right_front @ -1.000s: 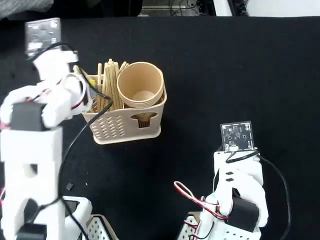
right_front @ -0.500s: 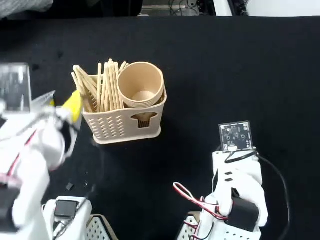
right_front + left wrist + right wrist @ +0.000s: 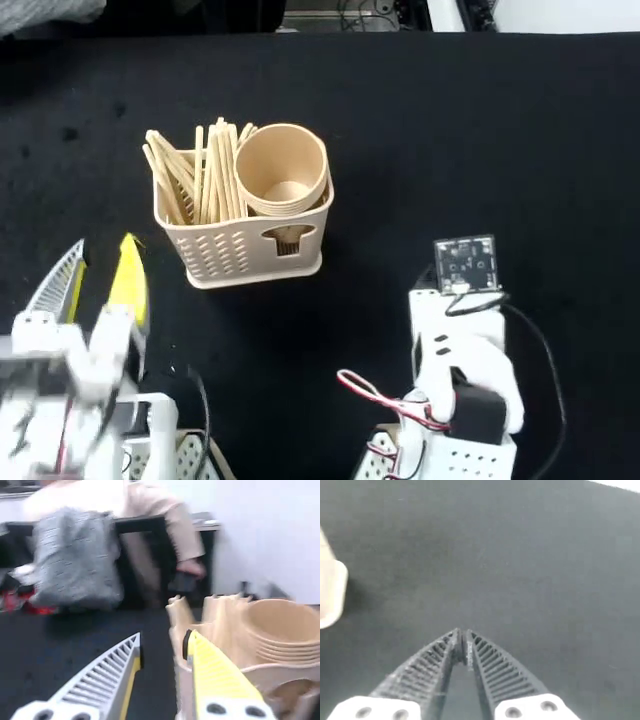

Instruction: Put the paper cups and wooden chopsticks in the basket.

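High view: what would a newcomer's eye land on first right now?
The beige basket left of centre, packed with stacked paper cups and a bundle of chopsticks. Next, the left pincer, one finger yellow, open and empty near the basket; the right pincer is shut over the black table.

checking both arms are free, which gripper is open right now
The left gripper, near the basket: its white and yellow fingers are spread apart and hold nothing. The right gripper has its fingers pressed together.

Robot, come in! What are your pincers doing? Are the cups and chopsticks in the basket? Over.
Left pincer open, empty, near the basket. Right pincer shut, empty, over the table. Paper cups and chopsticks in basket. Nothing in the way.
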Tool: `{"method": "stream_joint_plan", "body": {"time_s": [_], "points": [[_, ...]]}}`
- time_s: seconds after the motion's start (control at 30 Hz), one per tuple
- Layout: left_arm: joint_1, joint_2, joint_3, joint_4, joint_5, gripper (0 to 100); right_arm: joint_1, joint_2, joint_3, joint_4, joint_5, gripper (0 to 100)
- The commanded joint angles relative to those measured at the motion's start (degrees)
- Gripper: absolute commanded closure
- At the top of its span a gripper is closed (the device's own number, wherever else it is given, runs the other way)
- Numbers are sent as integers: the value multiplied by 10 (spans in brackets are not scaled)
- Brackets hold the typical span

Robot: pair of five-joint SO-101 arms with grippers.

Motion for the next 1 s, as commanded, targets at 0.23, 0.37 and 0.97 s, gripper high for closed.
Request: {"method": "stream_joint_plan", "body": {"time_s": [0.23,0.37,0.97], "points": [[-130,-12,280,-125,-4,842,-59,-38,141,-161,-82,972],[-134,-11,373,-172,-4,842,-59,-37,142,-158,-83,973],[-131,-11,498,-130,-5,841,-59,-38,143,80,-84,975]]}}
